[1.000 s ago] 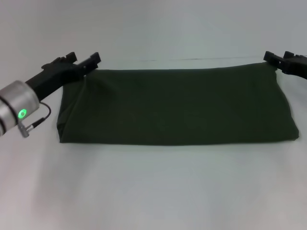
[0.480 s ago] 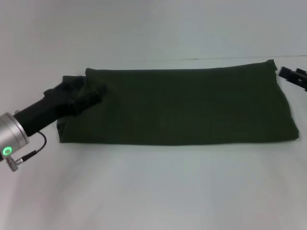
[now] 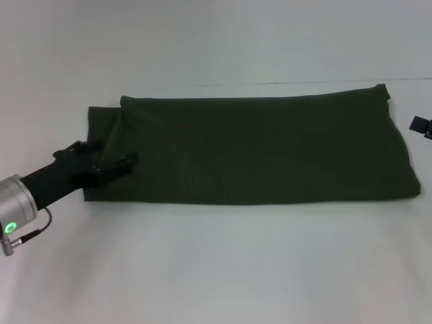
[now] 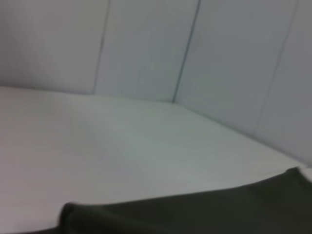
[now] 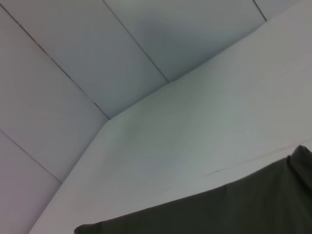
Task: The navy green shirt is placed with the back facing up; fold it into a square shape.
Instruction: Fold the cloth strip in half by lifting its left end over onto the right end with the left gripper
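Left gripper [image 3: 111, 164] over shirt [image 3: 256, 148] edge

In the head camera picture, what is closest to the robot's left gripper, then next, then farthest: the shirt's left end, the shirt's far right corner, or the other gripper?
1. Left end of the navy green shirt: the left gripper is over it.
2. Shirt's far right corner: across the table.
3. Right gripper: at the right edge, beyond the shirt.

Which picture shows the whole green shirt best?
The head view does. There the navy green shirt lies flat on the white table as a wide folded band, every edge visible, with the left gripper at its left end. The left wrist view and right wrist view each catch only a dark strip of it.
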`<action>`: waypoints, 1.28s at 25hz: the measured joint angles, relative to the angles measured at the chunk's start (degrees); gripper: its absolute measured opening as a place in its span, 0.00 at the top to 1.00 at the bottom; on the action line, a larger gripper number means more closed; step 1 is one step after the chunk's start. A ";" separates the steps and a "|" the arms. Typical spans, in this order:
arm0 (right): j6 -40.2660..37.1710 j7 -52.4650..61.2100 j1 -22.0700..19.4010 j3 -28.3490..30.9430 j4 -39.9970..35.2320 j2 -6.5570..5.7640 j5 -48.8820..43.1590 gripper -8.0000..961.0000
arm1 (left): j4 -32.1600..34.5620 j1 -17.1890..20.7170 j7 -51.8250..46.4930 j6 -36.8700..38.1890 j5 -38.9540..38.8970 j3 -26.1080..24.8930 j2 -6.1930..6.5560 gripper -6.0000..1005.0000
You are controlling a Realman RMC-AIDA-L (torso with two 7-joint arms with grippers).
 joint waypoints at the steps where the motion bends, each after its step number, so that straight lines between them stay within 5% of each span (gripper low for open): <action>1: 0.09 0.25 -0.15 0.00 0.03 -0.01 0.00 0.24 | -0.02 0.08 0.23 -1.78 0.17 -0.11 -0.02 0.08; 32: 3.56 0.65 0.03 -0.21 1.37 0.91 0.07 0.25 | -4.89 -4.19 2.32 -18.55 1.65 0.83 0.01 0.08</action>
